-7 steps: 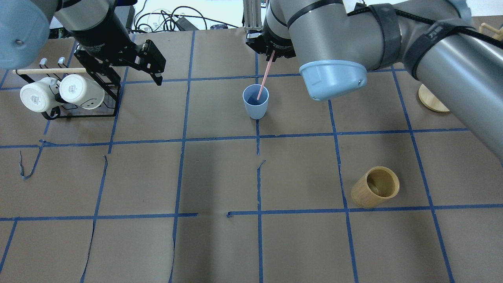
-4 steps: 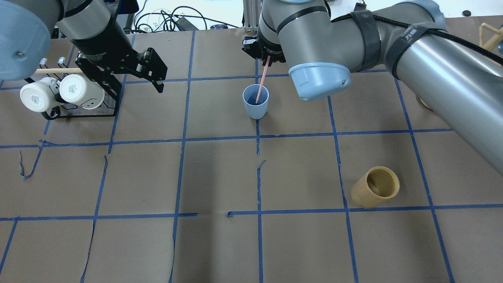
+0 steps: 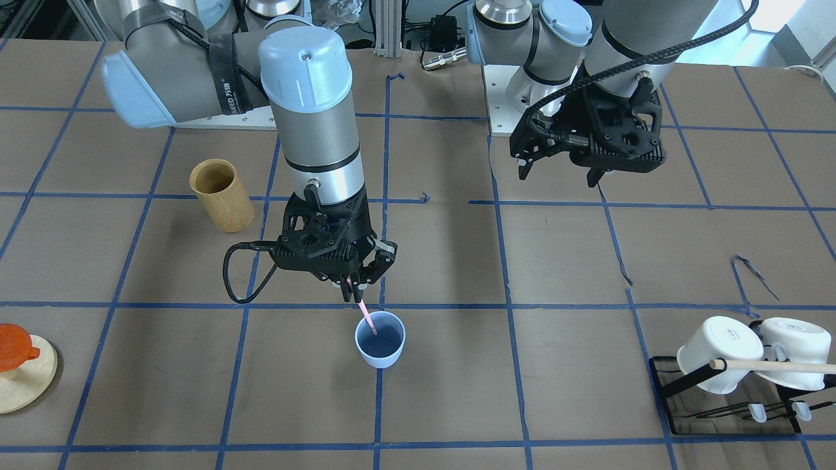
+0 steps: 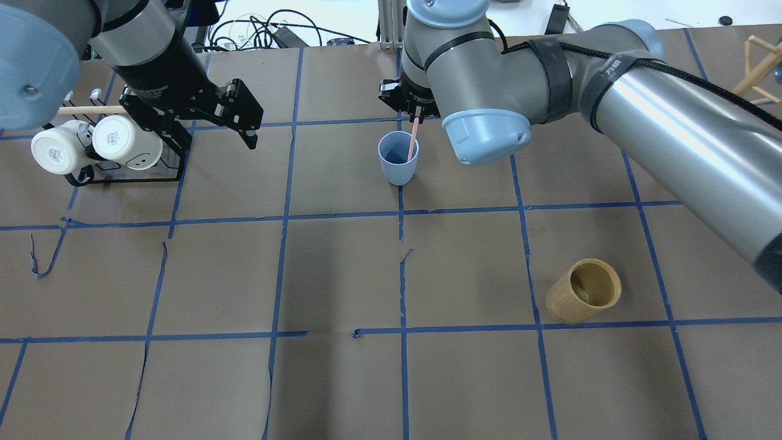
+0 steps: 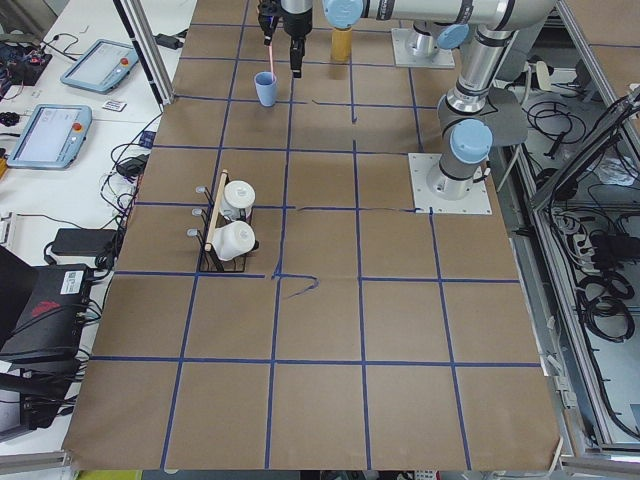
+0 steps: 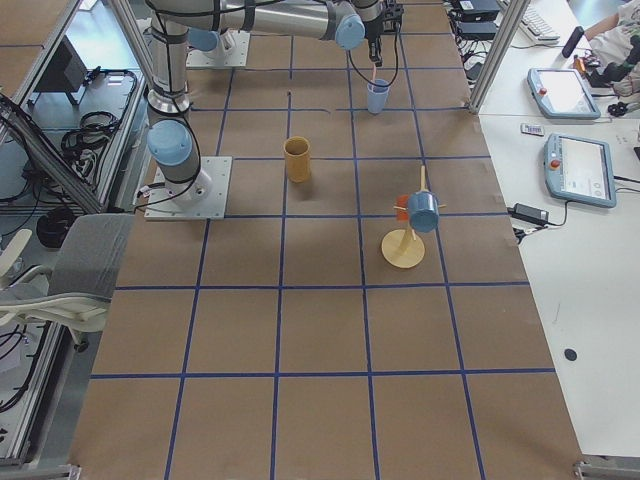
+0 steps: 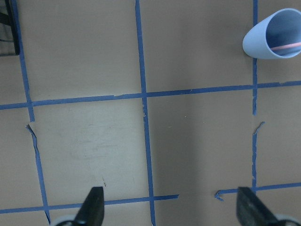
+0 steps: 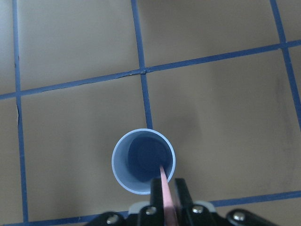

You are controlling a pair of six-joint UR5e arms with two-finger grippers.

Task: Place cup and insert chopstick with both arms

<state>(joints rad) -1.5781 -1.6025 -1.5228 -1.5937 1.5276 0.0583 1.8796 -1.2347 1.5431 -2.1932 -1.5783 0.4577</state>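
**Chopstick now lower and steeper over the cup**

Since a second ago, the right arm has come down and swung in. The pink length showing between its fingers and the rim is much shorter, and the stick stands steeper than it did.

The right end effector point(image 3: 353, 288) is clamped on the upper end of the chopstick point(image 4: 414, 134). It sits almost straight above the cup point(image 4: 398, 157), just to the cup's far-right side in the overhead view. The cup stands upright on the desk point(image 4: 342, 275), beside a crossing of blue tape lines in the far middle.

The stick's long axis runs nearly vertical, tipped a little, with its lower end already inside the mouth. From the right wrist view it enters close to the wall nearest the fingers, not at the centre. Whether the tip touches the cup floor cannot be told.

The left end effector point(image 3: 559, 176) hangs well apart to the left, fingers spread and carrying nothing, so the right arm is plainly the nearer one.

My judgement is that what remains is a release. The stick should then fall against the rim on the side where it already leans.
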